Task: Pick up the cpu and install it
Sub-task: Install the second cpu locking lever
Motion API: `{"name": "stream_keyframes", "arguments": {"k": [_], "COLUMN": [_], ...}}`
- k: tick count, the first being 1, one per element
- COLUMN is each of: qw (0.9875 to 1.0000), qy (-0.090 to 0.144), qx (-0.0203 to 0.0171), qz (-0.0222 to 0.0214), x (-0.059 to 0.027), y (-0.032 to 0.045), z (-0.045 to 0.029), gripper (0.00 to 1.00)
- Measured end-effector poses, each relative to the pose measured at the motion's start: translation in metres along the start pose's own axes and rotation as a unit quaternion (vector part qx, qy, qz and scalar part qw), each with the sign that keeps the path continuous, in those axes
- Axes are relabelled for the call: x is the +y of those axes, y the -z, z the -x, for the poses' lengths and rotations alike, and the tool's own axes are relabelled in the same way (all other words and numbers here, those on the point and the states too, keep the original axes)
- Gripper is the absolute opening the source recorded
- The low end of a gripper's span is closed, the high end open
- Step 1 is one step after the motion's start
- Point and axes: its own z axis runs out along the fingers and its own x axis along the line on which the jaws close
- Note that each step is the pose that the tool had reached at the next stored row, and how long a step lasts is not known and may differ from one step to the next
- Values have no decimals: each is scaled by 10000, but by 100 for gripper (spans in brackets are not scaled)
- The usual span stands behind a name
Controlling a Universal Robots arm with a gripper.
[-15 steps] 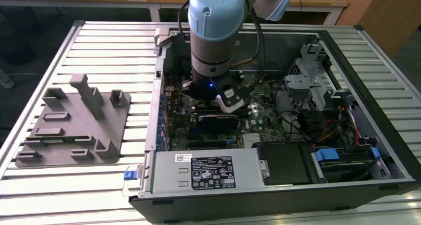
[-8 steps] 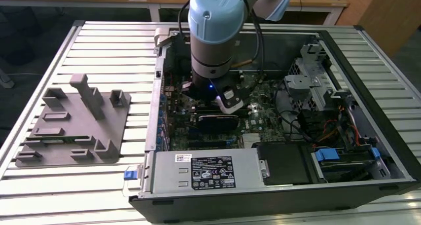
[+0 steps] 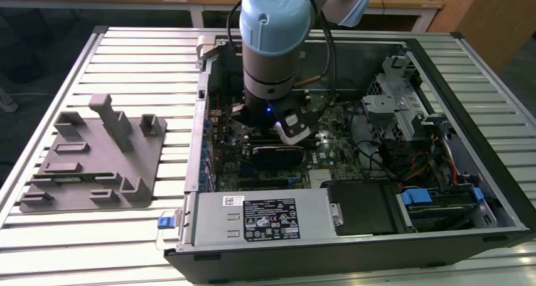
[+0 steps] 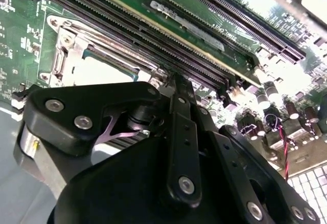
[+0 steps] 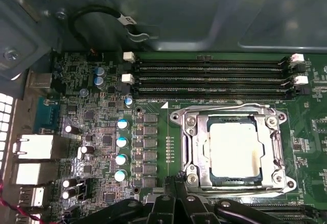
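CPU sits seated in the motherboard socket frame, beside the memory slots, with the gripper hovering just above it, jaws drawn nearly together and holding nothing, apparently after release.

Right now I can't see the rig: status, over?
Claw low over motherboard, beside socket. Cpu seated inside socket frame. Nothing across it.
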Motion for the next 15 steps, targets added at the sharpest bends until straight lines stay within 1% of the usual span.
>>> {"name": "stream_keyframes", "arguments": {"k": [3, 4, 5, 8, 10, 12, 13, 15], "qw": [10000, 10000, 10000, 10000, 10000, 10000, 10000, 10000], "qy": [0, 1, 2, 3, 4, 2, 1, 0], "qx": [-1, -3, -7, -12, -10, -11, -10, -9], "qz": [-68, -81, -89, -90, -72, -41, -13, 64], "x": [7, 9, 9, 10, 10, 10, 10, 9], "y": [37, 41, 42, 41, 40, 36, 34, 31], "z": [-1, -1, -1, -7, -10, -14, -16, -19], "gripper": [11, 11, 11, 11, 11, 11, 11, 11]}}
